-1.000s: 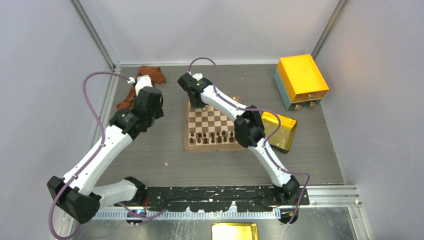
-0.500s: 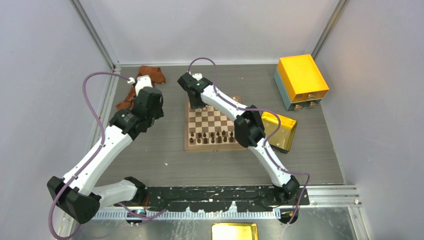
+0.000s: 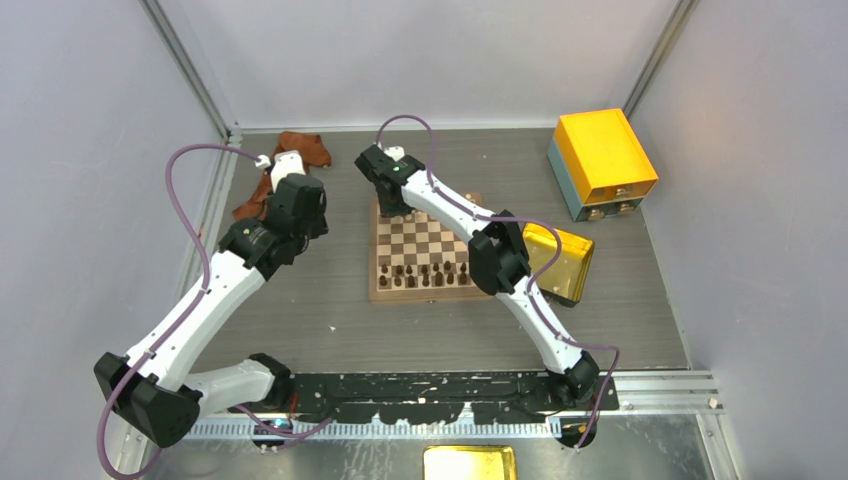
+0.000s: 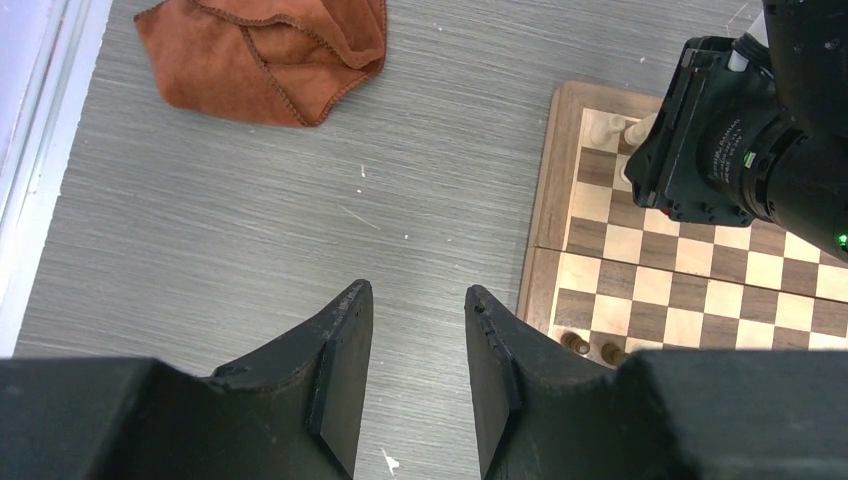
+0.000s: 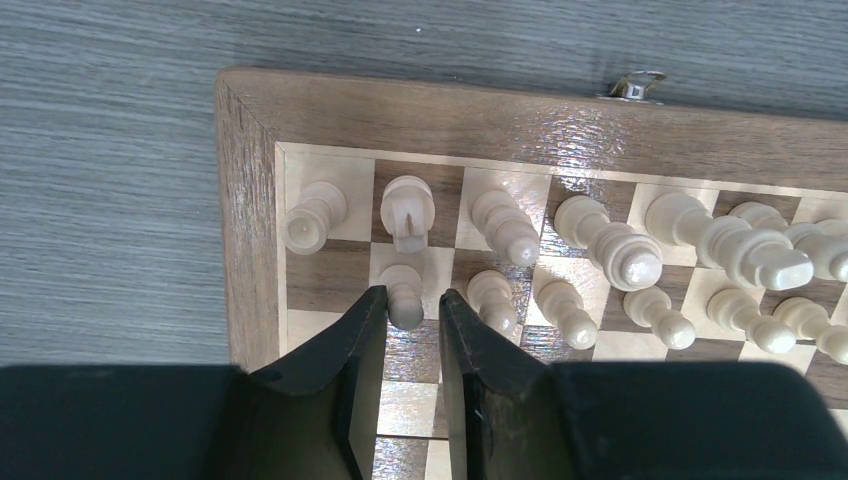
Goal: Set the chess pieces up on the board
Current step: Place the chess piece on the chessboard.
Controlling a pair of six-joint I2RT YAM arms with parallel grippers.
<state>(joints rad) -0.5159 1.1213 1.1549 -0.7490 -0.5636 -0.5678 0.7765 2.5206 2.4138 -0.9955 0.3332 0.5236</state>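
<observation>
Crowding the far two rows of the chessboard (image 3: 430,243), the pale chessmen (image 5: 612,245) stand shoulder to shoulder. A rook (image 5: 312,215) is in the far left corner, a knight (image 5: 408,210) and a bishop (image 5: 505,228) are beside it, and a row of pawns stands in front. The right hand (image 5: 405,318) hangs low over that corner, its fingers narrowly parted on either side of one pale pawn (image 5: 404,298). A sliver of gap shows beside the pawn's head, so it is straddled, not clamped. The next pawn (image 5: 492,298) stands just beside one finger and the knight just beyond the fingertips, so room there is tight. The square between the straddled pawn and the board's left border is bare. A brass latch (image 5: 635,84) sits on the board's far border. Dark chessmen (image 3: 420,272) fill the near rows, and the middle rows are open.

The left hand (image 4: 417,292) hovers over the grey bench (image 4: 200,250) left of the board, fingers moderately apart with nothing between them. A rust-brown cloth (image 4: 270,50) lies crumpled left of the board's far corner. Right of the board lies a golden-yellow tray (image 3: 560,262); the right arm's elbow hides whether they touch. An orange-yellow box (image 3: 600,155) stands farther right and back. In front of the board, open bench runs to the mounting rail (image 3: 450,385).
</observation>
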